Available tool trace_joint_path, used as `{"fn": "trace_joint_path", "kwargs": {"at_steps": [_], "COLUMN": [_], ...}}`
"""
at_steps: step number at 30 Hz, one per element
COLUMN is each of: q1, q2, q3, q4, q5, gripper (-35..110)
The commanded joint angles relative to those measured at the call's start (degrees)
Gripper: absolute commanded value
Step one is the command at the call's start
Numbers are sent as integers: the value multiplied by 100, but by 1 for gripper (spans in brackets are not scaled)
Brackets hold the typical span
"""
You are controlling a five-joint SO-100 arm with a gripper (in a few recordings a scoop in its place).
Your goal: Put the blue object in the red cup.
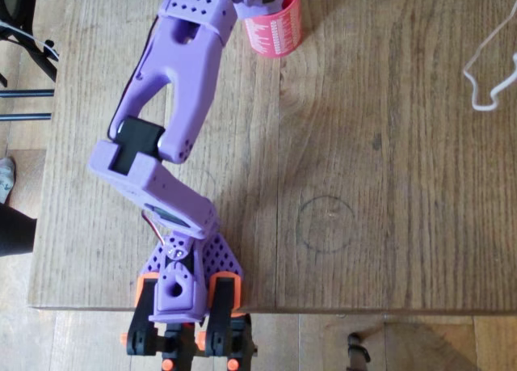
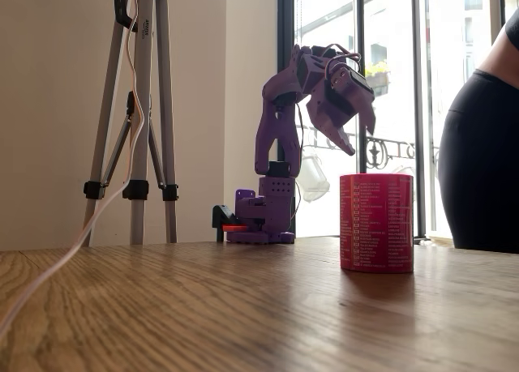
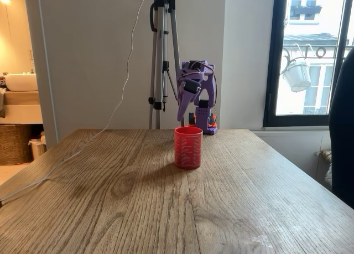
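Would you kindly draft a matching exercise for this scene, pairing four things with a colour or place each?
Things:
1. red cup
2. arm
3. tripod
4. tool

Descriptions:
A. purple, base at the table edge
B. stands behind the table by the wall
C. upright on the wooden top, white print on its side
D. hangs above the cup, pointing down

Pairs: 1-C, 2-A, 3-B, 4-D
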Motion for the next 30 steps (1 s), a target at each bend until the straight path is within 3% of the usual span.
{"fn": "trace_joint_path", "kwargs": {"at_steps": [1, 7, 19, 26, 30], "q1": [-44, -272, 88, -861, -1090], "q2": [272, 1679, 7734, 9457, 9519], "q3": [-176, 79, 3560, 5063, 5906], "q4": [-185, -185, 255, 1301, 1652], "q5": [-62, 343, 1116, 1318, 1705], "gripper": [1, 1, 0, 0, 0]}}
